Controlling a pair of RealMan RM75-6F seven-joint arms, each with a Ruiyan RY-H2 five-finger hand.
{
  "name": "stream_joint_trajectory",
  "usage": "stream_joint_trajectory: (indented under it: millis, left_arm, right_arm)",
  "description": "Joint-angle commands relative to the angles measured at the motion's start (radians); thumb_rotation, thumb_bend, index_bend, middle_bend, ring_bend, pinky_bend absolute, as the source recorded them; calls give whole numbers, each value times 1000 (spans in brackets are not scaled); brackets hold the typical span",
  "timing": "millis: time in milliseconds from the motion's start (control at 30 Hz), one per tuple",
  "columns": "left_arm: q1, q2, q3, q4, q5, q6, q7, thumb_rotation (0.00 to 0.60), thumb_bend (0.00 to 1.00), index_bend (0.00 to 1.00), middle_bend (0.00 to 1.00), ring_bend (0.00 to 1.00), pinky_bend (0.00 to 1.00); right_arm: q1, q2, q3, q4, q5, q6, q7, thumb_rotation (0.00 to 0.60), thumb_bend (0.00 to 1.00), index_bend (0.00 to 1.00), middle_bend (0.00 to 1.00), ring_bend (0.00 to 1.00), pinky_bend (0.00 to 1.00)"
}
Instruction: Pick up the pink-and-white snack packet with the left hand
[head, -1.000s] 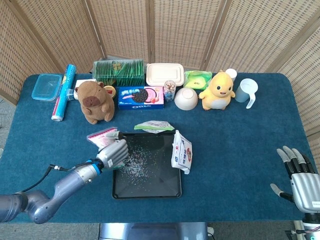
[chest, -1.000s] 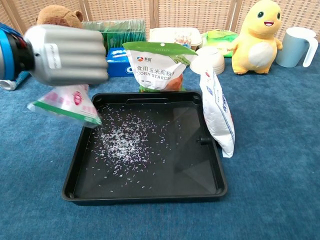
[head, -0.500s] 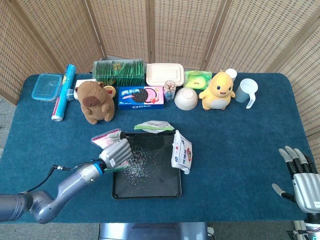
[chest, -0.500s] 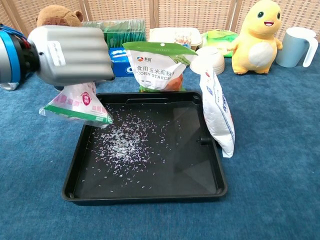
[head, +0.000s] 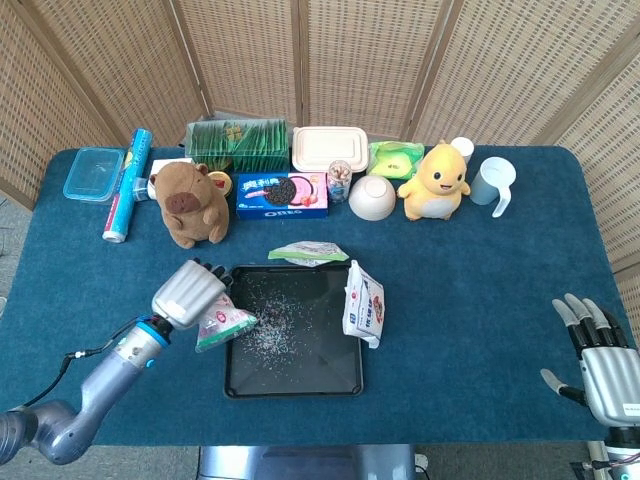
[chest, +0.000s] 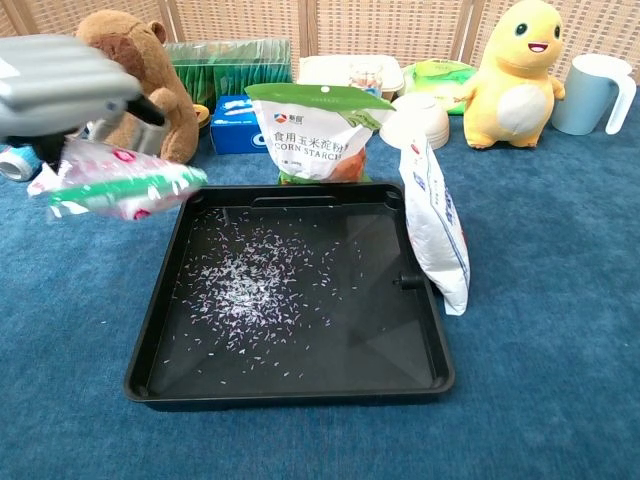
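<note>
My left hand (head: 188, 292) holds the pink-and-white snack packet (head: 224, 324) in the air over the left edge of the black tray (head: 340, 385). In the chest view the same hand (chest: 62, 85) sits at the top left with the packet (chest: 120, 185) hanging flat beneath it, clear of the tray (chest: 290, 385). The packet has a green strip along one edge. My right hand (head: 600, 350) is held above the lower right of the table, fingers spread, holding nothing.
Loose grains lie scattered in the tray. A corn starch bag (chest: 315, 130) leans at its far edge and a white bag (chest: 437, 225) at its right edge. Behind stand a capybara plush (head: 190, 203), Oreo box (head: 281, 194), bowl (head: 371, 197), yellow duck toy (head: 436, 180) and jug (head: 493, 182).
My left hand has pulled back leftward with the packet, from over the tray's left part to its left edge. The packet now hangs flatter. The right hand barely moved.
</note>
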Motion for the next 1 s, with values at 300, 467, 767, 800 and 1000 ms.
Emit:
stream_joint_trajectory:
  millis: [300,467,767,800,1000]
  left_arm:
    - [248,-250,-33,305,76,189,-570,600,443,939,646,481,546]
    - [256,-312,-56,372,64,155,-620,600,440,939,646,482,546]
    - [263,-315,-37,429,102,55,-782,597,68,238,47,25,223]
    - [264,-315,-34,437,116,58,-787,579,13,157,21,12,210]
    - [276,-311,-27,446,173,89,-814,461,0,57,0,0,170]
  right_arm:
    - [2,-8,0,1,8,-10,-19,600,0,25,45,67,75]
    - [6,-8,0,3,13,-20,-18,600,0,25,44,67,75]
    - [7,-6,0,4,17,-25,-16,600,0,26,44,67,75]
    - [7,-7,-1,4,16,-25,-18,600,0,25,44,67,75]
    - [7,-9,-5,0,13,-28,-28,600,0,25,44,66,75]
